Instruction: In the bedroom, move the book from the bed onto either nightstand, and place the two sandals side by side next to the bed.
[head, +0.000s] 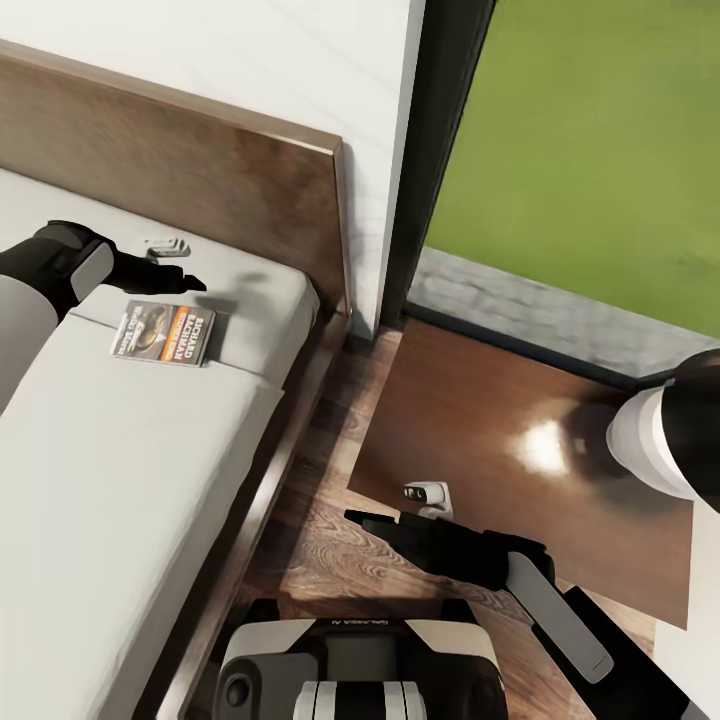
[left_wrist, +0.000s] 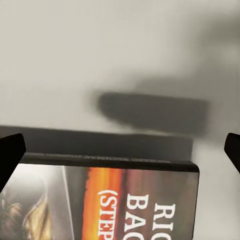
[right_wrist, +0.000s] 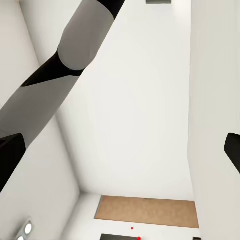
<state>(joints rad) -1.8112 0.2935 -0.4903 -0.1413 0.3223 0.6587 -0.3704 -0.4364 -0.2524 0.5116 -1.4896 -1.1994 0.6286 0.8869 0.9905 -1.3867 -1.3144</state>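
Observation:
The book (head: 165, 335) lies flat on the bed's (head: 120, 490) grey mattress near the headboard, its orange band and white lettering facing up. My left gripper (head: 188, 282) hovers open just past the book's far edge, nothing between its fingers. In the left wrist view the book (left_wrist: 125, 200) sits close below the open gripper (left_wrist: 120, 150), whose shadow falls on the mattress. The glossy dark nightstand (head: 470, 420) stands to the right of the bed. My right gripper (head: 362, 518) hangs open over the nightstand's front left corner. The sandals are out of view.
The brown headboard (head: 200, 170) runs behind the mattress. A dark-framed window (head: 440, 150) shows green lawn beyond the nightstand. Wood floor (head: 310, 540) fills a narrow gap between bed frame and nightstand. My own base (head: 350, 670) sits at the bottom.

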